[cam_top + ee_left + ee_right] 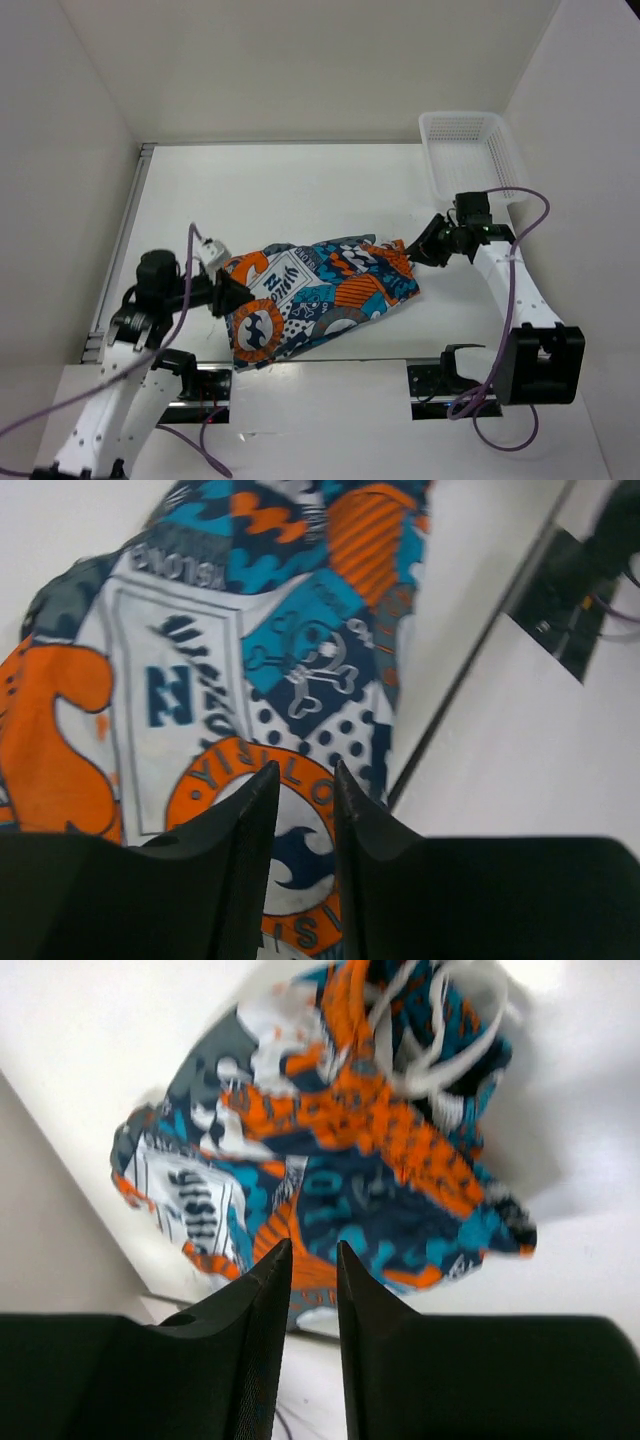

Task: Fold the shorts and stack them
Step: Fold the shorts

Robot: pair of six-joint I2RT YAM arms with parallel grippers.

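From above, found the soft cloth shorts (320, 295), comic-printed in orange, teal, white and black, rumpled on the white table (300, 190) near its front edge, between the black left gripper (232, 296) and black right gripper (412, 250). Through the left wrist, saw jaws parted over the print, nothing pinched; judged a shallow bite likely to slip; through the right wrist, saw jaws parted, empty, short of the cloth; judged the loose white drawstring (440, 1050) liable to snag.

The shorts (320, 290) wear a busy comic print: orange, teal blue, navy, white and black, with round orange badges and dark dots. My left tool (305, 775) and right tool (313, 1250) are black. The worktop (300, 190) is white; so is the mesh basket (470, 150) at its far right corner.
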